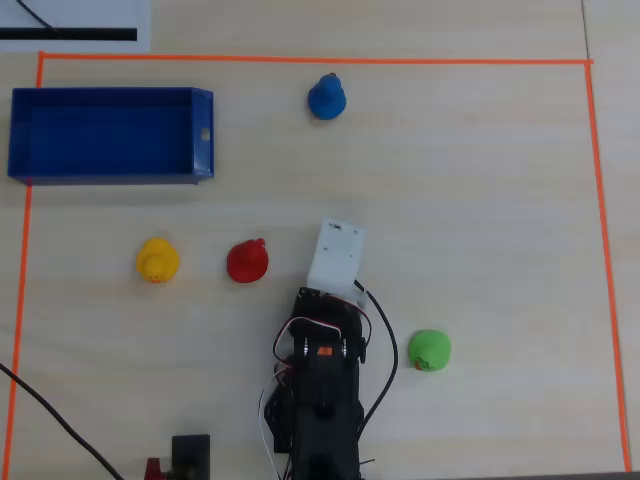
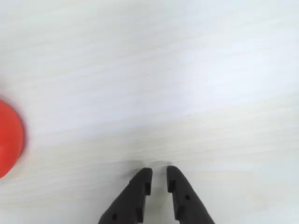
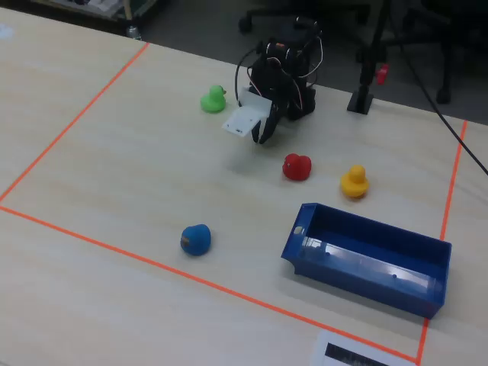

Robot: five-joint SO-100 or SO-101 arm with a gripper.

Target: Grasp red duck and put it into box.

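The red duck [image 1: 247, 261] stands on the pale table, between the arm and the yellow duck. In the wrist view it shows only as a red curve [image 2: 9, 137] at the left edge. In the fixed view the red duck [image 3: 296, 167] sits just right of the arm's tip. My gripper [image 2: 158, 173] is over bare table, empty, its black jaws almost together with a thin gap. It hangs low beside the red duck in the fixed view [image 3: 262, 139]. From overhead the white wrist housing [image 1: 336, 255] hides it. The dark blue box [image 1: 110, 93] lies open and empty at the far left, with a hole in its short wall [image 3: 358, 278].
A yellow duck [image 1: 157, 260] stands left of the red one. A blue duck [image 1: 327, 97] is at the far side. A green duck [image 1: 430, 350] is right of the arm base. Orange tape [image 1: 300, 60] frames the work area. Cables run by the base.
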